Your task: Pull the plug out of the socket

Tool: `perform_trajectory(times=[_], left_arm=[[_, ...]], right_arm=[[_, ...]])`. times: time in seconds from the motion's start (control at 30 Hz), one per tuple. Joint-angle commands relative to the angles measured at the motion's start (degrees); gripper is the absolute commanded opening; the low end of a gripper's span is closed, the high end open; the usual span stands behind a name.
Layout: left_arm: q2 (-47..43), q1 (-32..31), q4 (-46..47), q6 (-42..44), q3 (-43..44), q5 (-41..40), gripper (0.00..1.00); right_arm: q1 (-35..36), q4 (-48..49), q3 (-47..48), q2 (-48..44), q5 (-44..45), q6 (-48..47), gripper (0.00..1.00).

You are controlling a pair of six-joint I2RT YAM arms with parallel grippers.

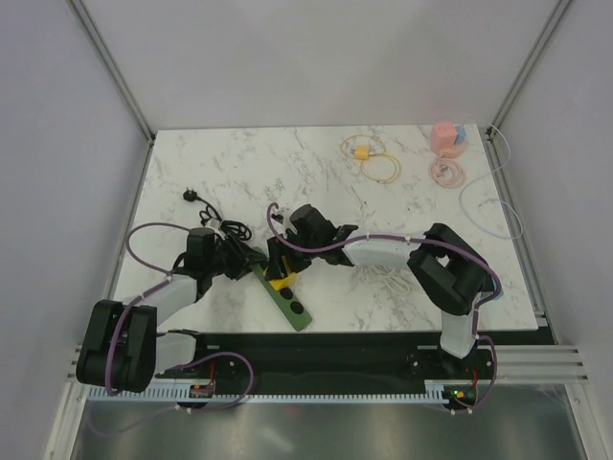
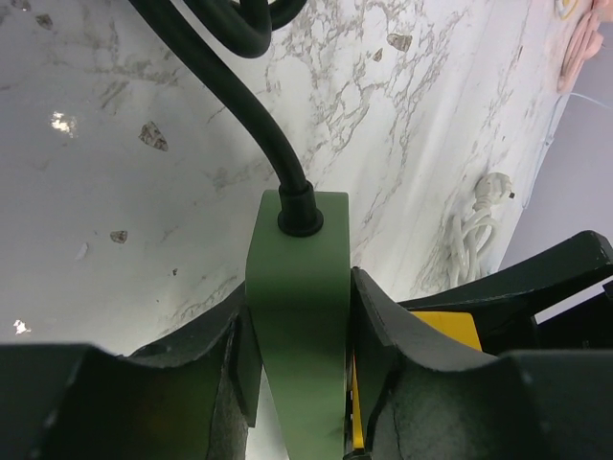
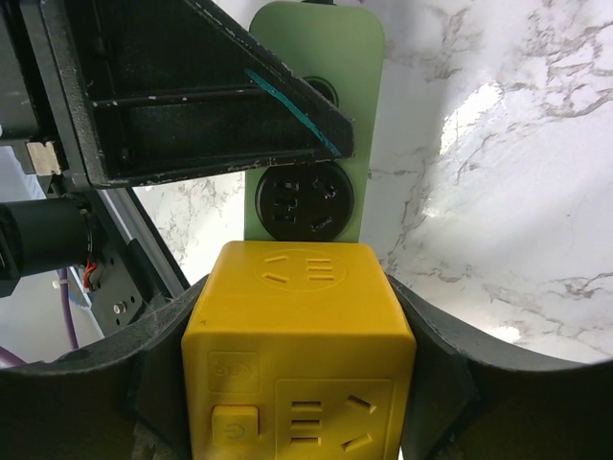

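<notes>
Grip on the yellow plug [image 3: 297,355] comes from the right fingers [image 3: 436,369], set at a middling width with one pressed flat against each side face of the cube. The left fingers [image 2: 407,355] bracket the cable end of the green power strip [image 2: 297,249], close along both long sides. Whether they are clamping it I cannot tell. Just beyond them the black cable [image 2: 239,105] enters the strip's end and curls away over the marble.

The strip lies slantwise on the worktop [image 1: 316,163], near the near edge and left of its middle. The plug is seated about midway along it, and an empty socket shows just past the plug in the right wrist view.

The plug looks like a rigid, smooth plastic block. It is probably light, and only the friction of its pins should hold it in. The flat side faces seem the best hold, and a straight pull along the pins would avoid binding. The glossy sides may slip under a weak grip. The strip also looks light and would likely rise with the plug unless it is pinned down.
</notes>
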Motion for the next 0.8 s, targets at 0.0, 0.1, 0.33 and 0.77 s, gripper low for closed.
perform_trajectory(times=[0.0,0.1,0.33,0.77], left_arm=[[-2.1,-0.1,-0.9,2.6,-2.4,-0.3,0.02],[-3.1,-0.1,-2.1,3.8,-2.5,-1.1,0.02],[-7.5,-0.1,-5.5,6.3,-3.6,-4.2,0.02],[-7.8,0.1,-5.8,5.7,-4.8,-4.2,0.02]], right_arm=[[0.2,6.0,1.0,-3.5,-0.4,1.0,0.00],[0.2,4.8,1.1,-3.5,0.8,1.5,0.00],[0.0,2.6,0.4,-5.4,5.0,3.5,0.00],[-3.7,11.2,-6.9,-9.7,1.5,8.4,0.00]])
